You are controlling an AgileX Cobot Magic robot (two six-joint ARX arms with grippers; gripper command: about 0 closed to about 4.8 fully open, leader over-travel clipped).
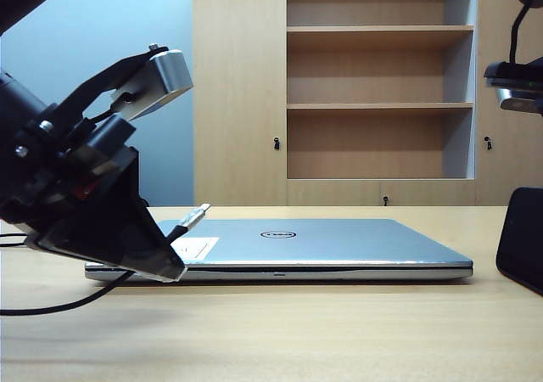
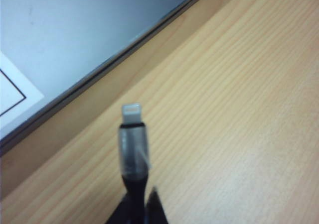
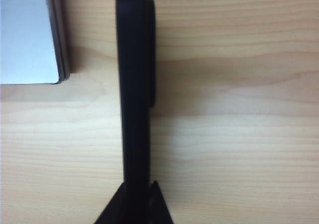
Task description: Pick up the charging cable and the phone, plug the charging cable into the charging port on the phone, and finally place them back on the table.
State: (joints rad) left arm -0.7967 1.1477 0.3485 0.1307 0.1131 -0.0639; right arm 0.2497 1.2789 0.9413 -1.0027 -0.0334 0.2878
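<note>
Both pickups are done: the charging cable (image 2: pixel 133 149) is pinched in the left gripper (image 2: pixel 137 204) at left, the phone (image 3: pixel 134 94) in the right gripper (image 3: pixel 134 204) at right, above the bench (image 1: pixel 339 331); plugging and setting down are left.

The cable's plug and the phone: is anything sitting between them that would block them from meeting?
The closed laptop lies on the table between them, but low. The charging cable, held by the left gripper, and the phone, in the right gripper, are held above the tabletop.
</note>
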